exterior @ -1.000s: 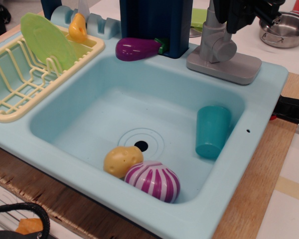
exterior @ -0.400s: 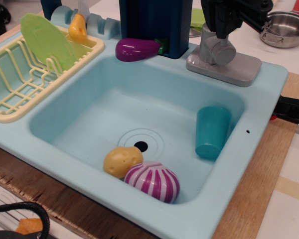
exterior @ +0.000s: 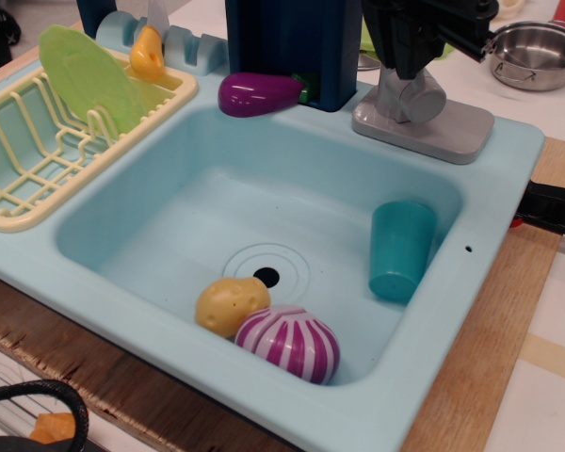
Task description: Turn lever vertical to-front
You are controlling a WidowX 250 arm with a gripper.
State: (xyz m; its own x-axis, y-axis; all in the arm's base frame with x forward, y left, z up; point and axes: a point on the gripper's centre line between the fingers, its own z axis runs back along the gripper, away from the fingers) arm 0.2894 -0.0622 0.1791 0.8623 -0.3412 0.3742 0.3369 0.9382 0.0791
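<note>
Lever (exterior: 395, 85) under fingers (exterior: 410, 56), grip unclear | eggplant (exterior: 260, 92) left | pot (exterior: 535, 54) right

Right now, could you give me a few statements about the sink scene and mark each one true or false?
1. The teal cup lies inside the sink basin. True.
2. The purple eggplant sits in the dish rack. False: it rests on the sink's rim by the blue block.
3. The hand is over the grey tap. True.
4. The steel pot is in the basin. False: it stands outside, at upper right.
</note>
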